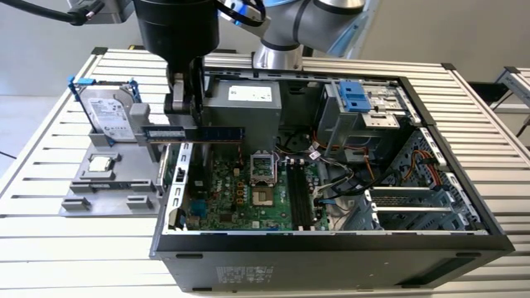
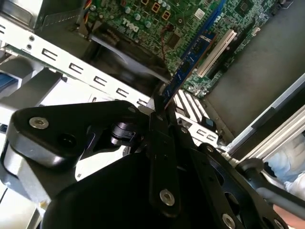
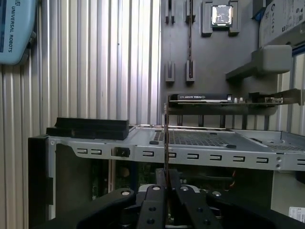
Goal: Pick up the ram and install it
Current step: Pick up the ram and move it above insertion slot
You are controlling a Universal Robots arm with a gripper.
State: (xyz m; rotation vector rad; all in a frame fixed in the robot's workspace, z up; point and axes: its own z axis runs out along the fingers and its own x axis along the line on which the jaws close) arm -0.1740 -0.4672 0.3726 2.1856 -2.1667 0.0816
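Gripping ram (image 1: 220, 132) near one end, gripper (image 1: 188, 123) closed on it; ram held level above computer case (image 1: 331, 261) wall at exterior view's left; seen edge-on in first wrist view; motherboard (image 2: 143, 19) seen beyond it in second wrist view.

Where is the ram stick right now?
In the exterior view the end effector holds the ram level above the computer case, at its wall on that view's left, beside the grey parts holder.
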